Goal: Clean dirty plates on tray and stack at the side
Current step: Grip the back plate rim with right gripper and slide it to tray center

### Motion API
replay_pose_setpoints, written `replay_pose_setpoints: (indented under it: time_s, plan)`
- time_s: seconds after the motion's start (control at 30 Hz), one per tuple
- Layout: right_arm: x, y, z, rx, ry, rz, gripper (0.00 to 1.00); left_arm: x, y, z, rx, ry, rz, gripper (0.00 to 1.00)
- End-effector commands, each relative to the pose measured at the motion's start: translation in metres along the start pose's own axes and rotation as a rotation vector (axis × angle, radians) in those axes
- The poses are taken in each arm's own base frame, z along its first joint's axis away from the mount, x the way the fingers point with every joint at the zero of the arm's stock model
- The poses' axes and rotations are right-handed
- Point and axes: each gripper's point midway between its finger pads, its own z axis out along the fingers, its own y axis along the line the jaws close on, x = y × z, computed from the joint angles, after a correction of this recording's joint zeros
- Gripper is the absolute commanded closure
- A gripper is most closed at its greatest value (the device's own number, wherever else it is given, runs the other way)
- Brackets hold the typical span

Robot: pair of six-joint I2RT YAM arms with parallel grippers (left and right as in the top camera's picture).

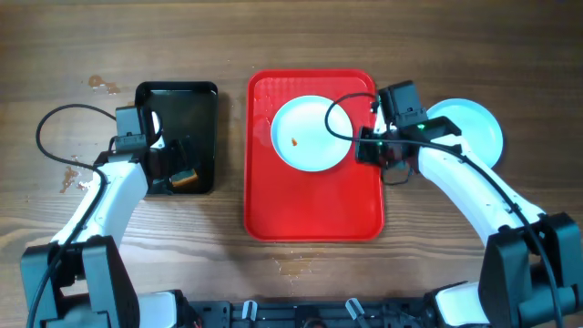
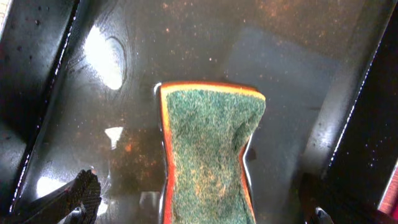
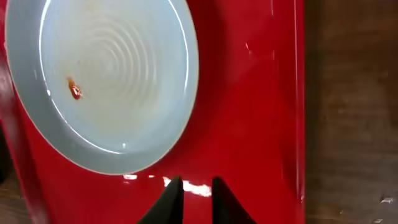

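Observation:
A pale-blue plate point(image 1: 314, 118) with a small orange smear lies in the upper half of the red tray point(image 1: 310, 205). It also shows in the right wrist view point(image 3: 124, 50), on the tray point(image 3: 249, 93). My right gripper point(image 1: 369, 146) point(image 3: 194, 185) hovers over the tray's right side beside the plate's rim. Its fingers are a narrow gap apart and empty. Another pale-blue plate point(image 1: 474, 128) lies on the table right of the tray, partly hidden by the right arm. My left gripper point(image 1: 173, 169) point(image 2: 199, 202) is wide open and straddles a green-topped orange sponge point(image 2: 211, 149).
The sponge point(image 1: 187, 179) lies in a wet black tray point(image 1: 178, 89) left of the red tray. Its wall point(image 2: 37, 81) and floor fill the left wrist view. Bare wooden table point(image 3: 348, 112) runs along the red tray's right edge. Cables trail from both arms.

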Motion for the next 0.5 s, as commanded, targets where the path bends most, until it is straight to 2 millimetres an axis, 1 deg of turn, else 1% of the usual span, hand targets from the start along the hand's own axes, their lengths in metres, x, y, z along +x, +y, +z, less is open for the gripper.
replay_pose_setpoints:
  time_s: [0.0,0.07,0.13,0.17,0.23,0.3,0.4,0.43,0.47]
  plan:
    - [-0.019,0.019,0.001,-0.081,-0.074,-0.163,0.72,0.0,-0.001,0.0,0.013,0.002,0.005,0.0]
    - [-0.052,0.033,0.0,-0.095,-0.227,-0.437,0.66,0.0,-0.001,0.0,0.013,0.002,0.005,0.0]
    - [-0.069,0.034,0.002,-0.063,-0.297,-0.515,0.66,0.0,-0.001,0.0,0.013,0.002,0.005,0.0]
    - [-0.073,0.035,0.006,-0.063,-0.31,-0.555,0.65,0.0,-0.001,0.0,0.013,0.002,0.005,0.0]
    - [-0.075,0.034,0.02,-0.064,-0.305,-0.586,0.66,0.0,-0.001,0.0,0.013,0.002,0.005,0.0]
    - [-0.069,0.025,0.047,-0.049,-0.251,-0.602,0.65,0.0,-0.001,0.0,0.013,0.002,0.005,0.0]
    - [-0.064,0.014,0.074,-0.028,-0.209,-0.601,0.65,0.0,-0.001,0.0,0.013,0.002,0.005,0.0]
    - [-0.065,0.011,0.077,-0.014,-0.208,-0.591,0.72,0.0,-0.001,0.0,0.013,0.002,0.005,0.0]
    - [-0.065,0.008,0.078,-0.007,-0.203,-0.543,0.85,0.0,-0.001,0.0,0.013,0.002,0.005,0.0]
